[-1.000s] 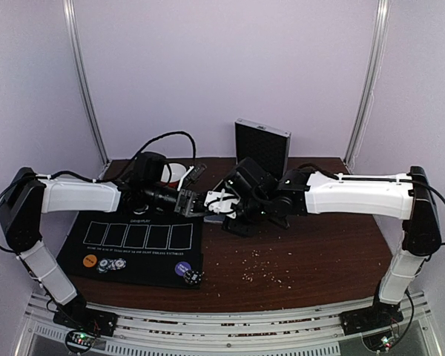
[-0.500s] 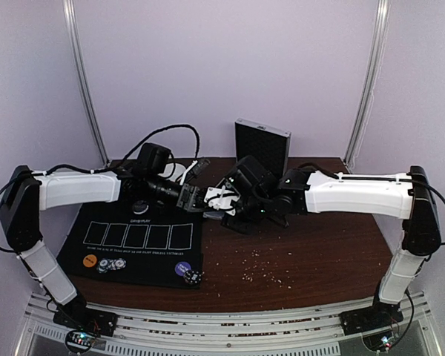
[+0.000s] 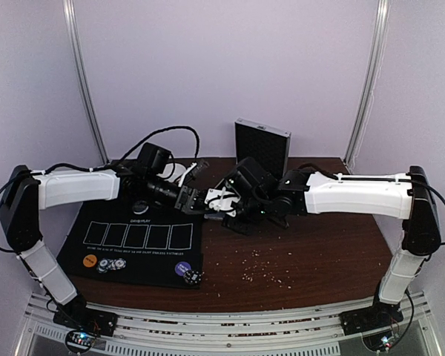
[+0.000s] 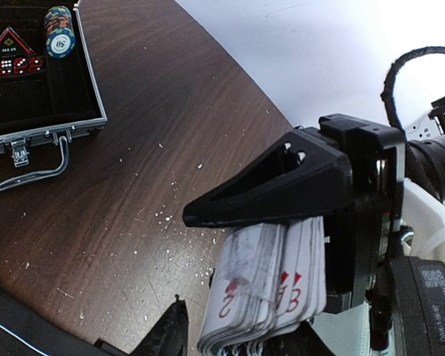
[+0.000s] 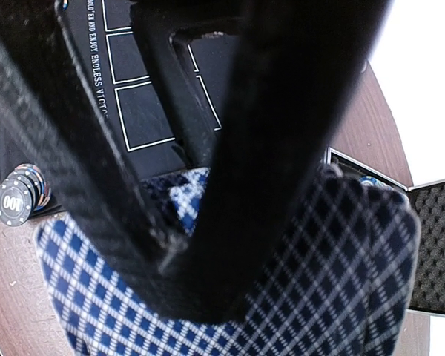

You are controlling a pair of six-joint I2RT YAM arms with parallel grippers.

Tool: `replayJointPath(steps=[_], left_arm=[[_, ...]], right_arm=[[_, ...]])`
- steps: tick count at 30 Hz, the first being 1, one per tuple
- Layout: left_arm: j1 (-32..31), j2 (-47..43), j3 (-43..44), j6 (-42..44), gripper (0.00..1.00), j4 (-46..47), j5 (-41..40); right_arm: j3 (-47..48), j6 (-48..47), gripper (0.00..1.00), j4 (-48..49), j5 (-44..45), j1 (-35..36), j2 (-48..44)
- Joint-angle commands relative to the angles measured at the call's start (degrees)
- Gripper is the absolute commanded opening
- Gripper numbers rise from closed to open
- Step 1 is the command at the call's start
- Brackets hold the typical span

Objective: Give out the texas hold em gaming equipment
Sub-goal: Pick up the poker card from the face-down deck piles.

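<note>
Right gripper [image 3: 217, 202] is clamped on the deck of cards [image 4: 271, 274], held off the table [image 4: 178, 133] between both arms. Your left gripper [image 3: 195, 200] stands open around the deck's lower end, one finger clear of it. Judged light, slick and loose: pinch flat across the faces, mid-deck, or it will fan. Obstructions: open chip case [image 4: 41, 81] behind, mat [image 3: 133, 241] alongside.

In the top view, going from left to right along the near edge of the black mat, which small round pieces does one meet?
orange disc → cluster of striped poker chips → purple disc → small cluster of striped chips
</note>
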Motion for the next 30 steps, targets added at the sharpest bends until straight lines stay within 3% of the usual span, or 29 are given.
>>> replayJointPath(steps=[1,9,22,30], left_arm=[[1.3,-1.7,1.4,1.9,0.41,-1.7,-1.9],[1.9,-2.4,1.6,2.4,0.38,-2.3,-2.4],[2.0,-4.4,2.7,2.0,0.58,-0.7,0.0],[5.0,-6.7,2.5,2.4,0.63,-3.8,-2.6]], right_arm=[[-0.1,0.4,0.45,0.4,1.6,-0.3,-0.7],[-0.1,0.3,0.45,0.3,1.8,-0.4,-0.5],[0.1,0.3,0.45,0.1,1.6,-0.4,-0.3],[0.1,0.4,0.44,0.3,1.6,-0.5,-0.3]])
